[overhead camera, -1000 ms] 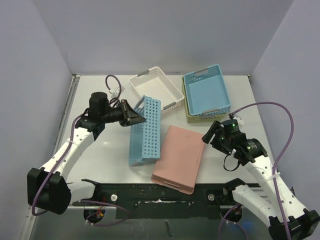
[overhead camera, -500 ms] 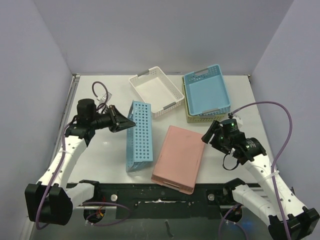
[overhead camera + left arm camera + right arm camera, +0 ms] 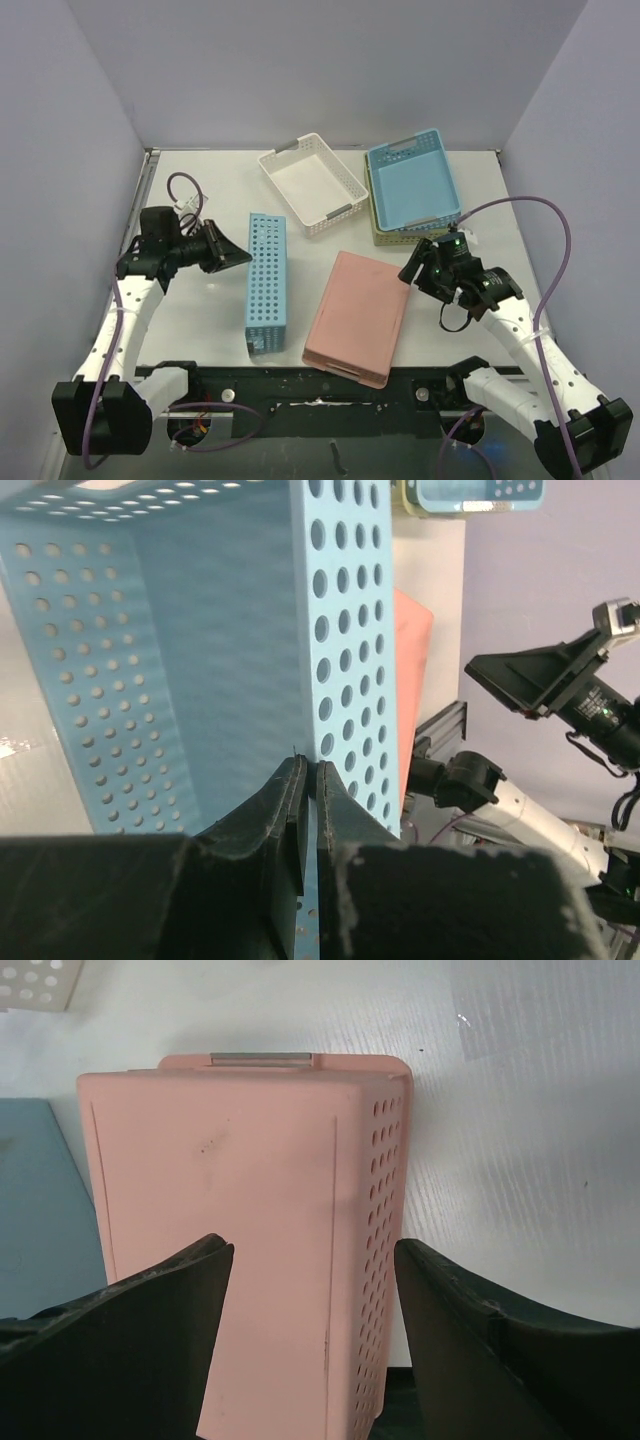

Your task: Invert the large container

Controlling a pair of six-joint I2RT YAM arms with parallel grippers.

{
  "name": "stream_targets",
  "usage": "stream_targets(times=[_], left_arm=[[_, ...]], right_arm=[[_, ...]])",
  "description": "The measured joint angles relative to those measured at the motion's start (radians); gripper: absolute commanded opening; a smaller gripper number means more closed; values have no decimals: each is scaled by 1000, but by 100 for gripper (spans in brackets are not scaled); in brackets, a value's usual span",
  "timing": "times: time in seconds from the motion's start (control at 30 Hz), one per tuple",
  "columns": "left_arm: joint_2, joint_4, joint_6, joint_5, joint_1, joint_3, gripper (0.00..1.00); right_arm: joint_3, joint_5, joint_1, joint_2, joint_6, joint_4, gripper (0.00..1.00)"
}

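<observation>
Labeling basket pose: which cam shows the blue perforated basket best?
Top external: the whole blue perforated basket shows, standing on its long side beside the pink container. Left wrist gives only a close-up of its holed walls. Right wrist shows at most a bluish patch at its left edge.

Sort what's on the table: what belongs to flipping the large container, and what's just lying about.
Job:
- perforated blue basket, standing on its side
- left gripper, at its rim

Lying about:
- pink basket, bottom up
- white basket
- blue tray
- green tray under it
</observation>
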Motion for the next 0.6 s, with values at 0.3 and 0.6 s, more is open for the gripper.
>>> stream_targets(times=[0.3,0.6], left_arm=[[-43,-71,84,-105,51,1,3],[-46,-149,126,-460,58,88,47]], right_arm=[[0,-18,4,0,-3,28,67],[-1,-19,4,28,-3,46,67]])
